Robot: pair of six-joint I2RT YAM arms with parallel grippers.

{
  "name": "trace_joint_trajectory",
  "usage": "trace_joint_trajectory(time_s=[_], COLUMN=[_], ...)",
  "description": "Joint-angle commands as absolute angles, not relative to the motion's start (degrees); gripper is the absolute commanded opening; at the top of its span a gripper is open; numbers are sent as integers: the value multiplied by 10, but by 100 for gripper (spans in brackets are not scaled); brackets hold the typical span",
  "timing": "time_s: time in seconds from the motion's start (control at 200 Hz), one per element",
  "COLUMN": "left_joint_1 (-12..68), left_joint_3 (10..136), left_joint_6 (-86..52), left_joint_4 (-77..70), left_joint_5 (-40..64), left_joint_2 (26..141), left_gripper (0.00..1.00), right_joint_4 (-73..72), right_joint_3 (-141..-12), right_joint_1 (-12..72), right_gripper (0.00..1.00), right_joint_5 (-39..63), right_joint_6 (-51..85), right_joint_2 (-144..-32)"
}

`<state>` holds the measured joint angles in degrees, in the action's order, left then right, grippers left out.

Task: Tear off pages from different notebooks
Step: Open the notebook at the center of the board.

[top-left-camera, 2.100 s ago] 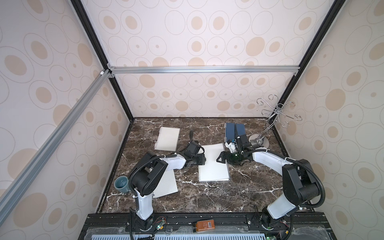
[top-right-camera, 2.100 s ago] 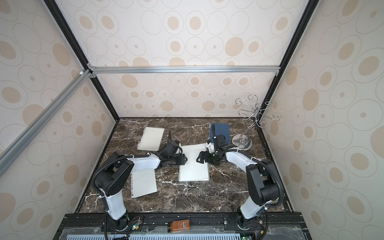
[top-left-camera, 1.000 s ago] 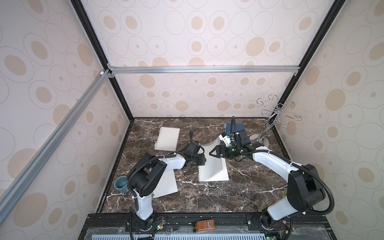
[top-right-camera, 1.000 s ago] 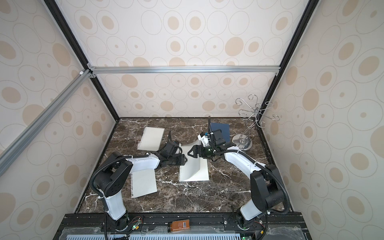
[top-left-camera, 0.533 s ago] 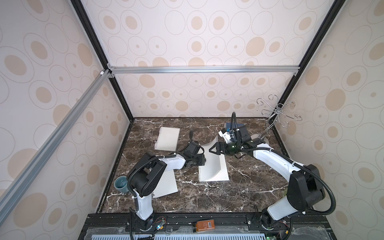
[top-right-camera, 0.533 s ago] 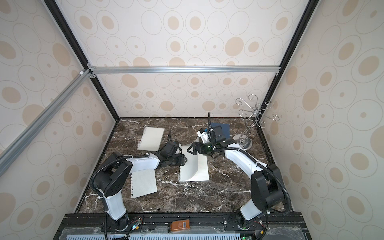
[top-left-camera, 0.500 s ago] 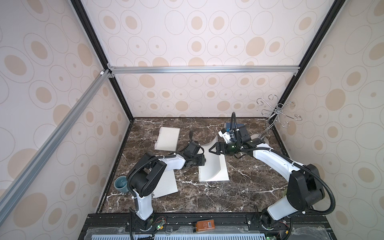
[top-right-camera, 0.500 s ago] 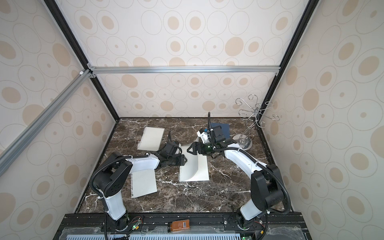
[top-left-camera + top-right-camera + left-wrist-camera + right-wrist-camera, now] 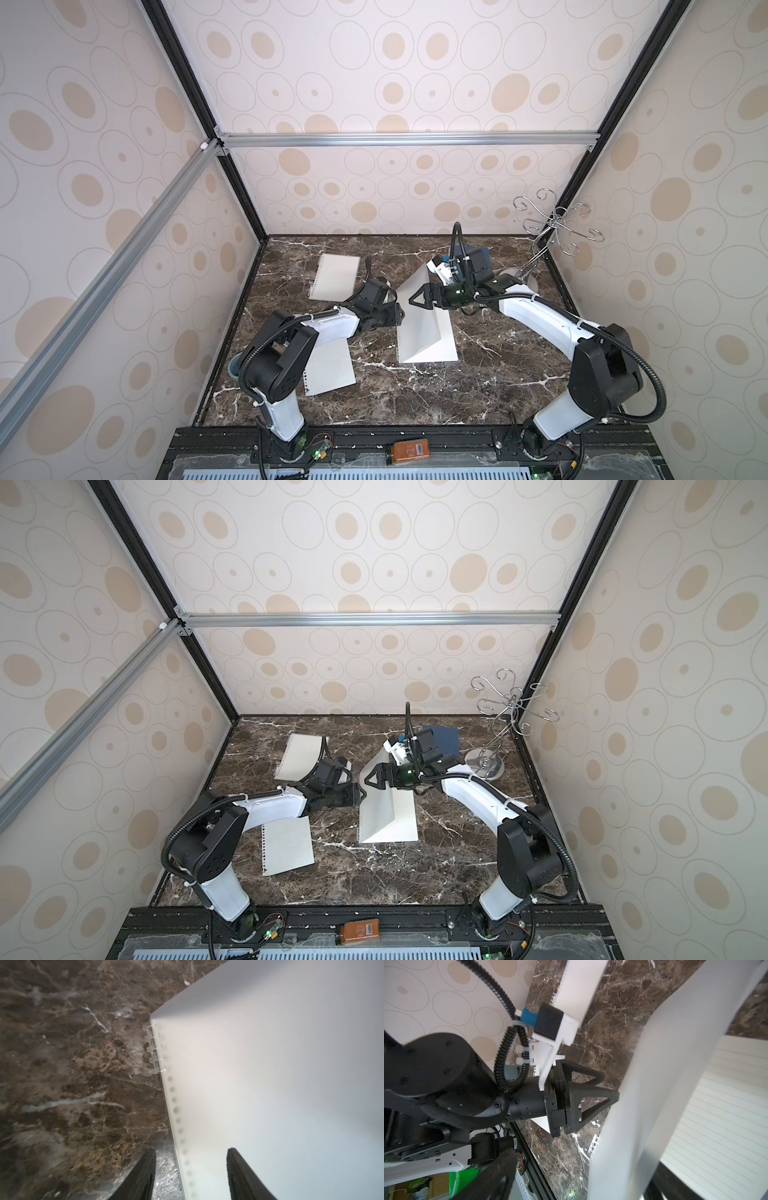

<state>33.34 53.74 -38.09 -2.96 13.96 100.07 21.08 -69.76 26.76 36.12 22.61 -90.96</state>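
**Thin sheet lifted**

The top sheet [image 9: 415, 336] of the open notebook [image 9: 444, 349] is lifted and curls; page or cover, I cannot tell. It looks light and floppy and should rip easily, so I would hold it close to the notebook's rings [image 9: 152, 1047]. The right gripper [image 9: 415, 299] is above the notebook, fingers spread wide around the sheet. The left gripper [image 9: 191, 1150], fingers apart, sits over the notebook's ring edge. A blue notebook [image 9: 478, 259] lies behind the right gripper.
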Motion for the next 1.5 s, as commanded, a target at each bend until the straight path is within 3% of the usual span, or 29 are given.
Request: trace_joint_trajectory(time_s=[0.0,0.64,0.83,1.02,1.271,1.496], left_joint_1=[332,331,267,201,184,173], left_joint_3=[527,532,541,540,515,526], left_joint_6=[-389,-375,-350,-334,-360,-357], left_joint_4=[-53,-40,29,85,117,147], left_joint_5=[162,150,114,52,-40,-84], left_joint_2=[1009,996,926,825,760,706], left_gripper=[56,55,56,60,60,62], right_joint_4=[243,259,234,198,170,157], right_joint_3=[-720,-726,-736,-769,-867,-916], right_joint_1=[271,276,310,352,420,427], right_gripper=[92,92,92,92,92,92], right_joint_5=[344,369,377,380,362,362], right_joint_6=[203,198,203,219,228,237], right_joint_2=[-889,-889,-906,-955,-1065,-1135])
